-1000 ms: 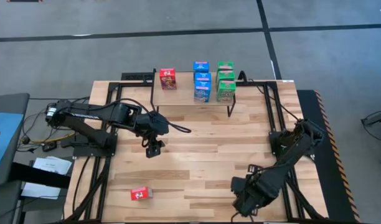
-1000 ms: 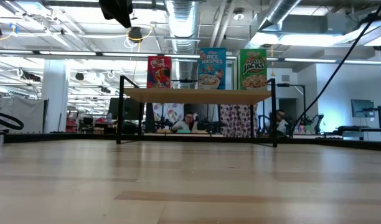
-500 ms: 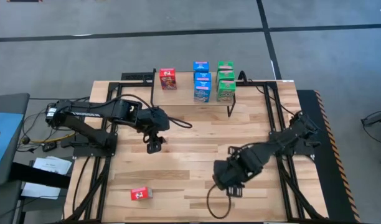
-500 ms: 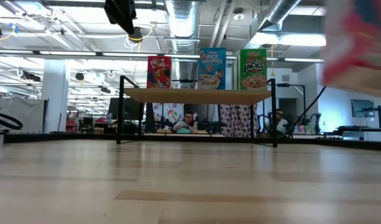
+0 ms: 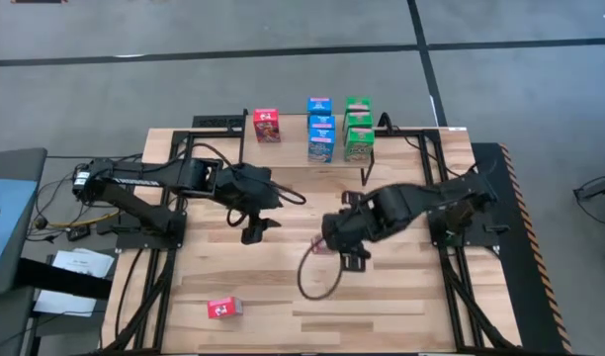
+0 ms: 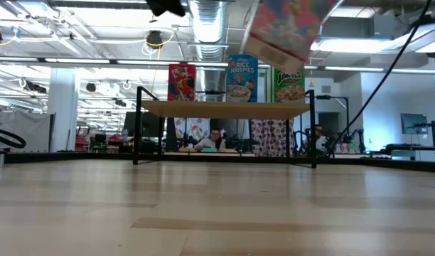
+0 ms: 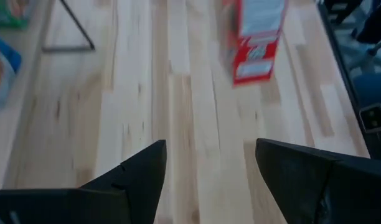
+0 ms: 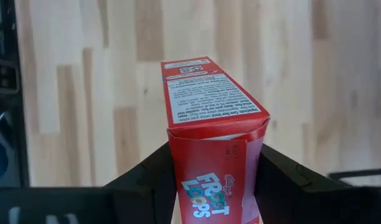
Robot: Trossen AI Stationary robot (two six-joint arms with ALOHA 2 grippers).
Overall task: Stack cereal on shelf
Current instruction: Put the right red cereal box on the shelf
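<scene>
From above, we see the left gripper [image 5: 253, 234] hanging over the left-middle of the wooden table [image 5: 283, 287], its two fingers [image 7: 137, 174] spread apart and holding nothing. Near the table's front edge on the left, one red cereal box [image 5: 223, 309] lies flat on the boards. At the far edge stands the shelf [image 5: 293, 148], with a lone red box [image 5: 267, 125] on its left part, then a row of three blue boxes [image 5: 320, 127], then a row of three green boxes [image 5: 358, 127]. Further right, over the table's middle, the right gripper [image 5: 347, 252] is clamped on another red box [image 8: 215, 149] (its front reads Froot Loops), which is carried tilted in the air, clear of the boards and well short of the shelf. In the low view, people sit in the room beyond.
</scene>
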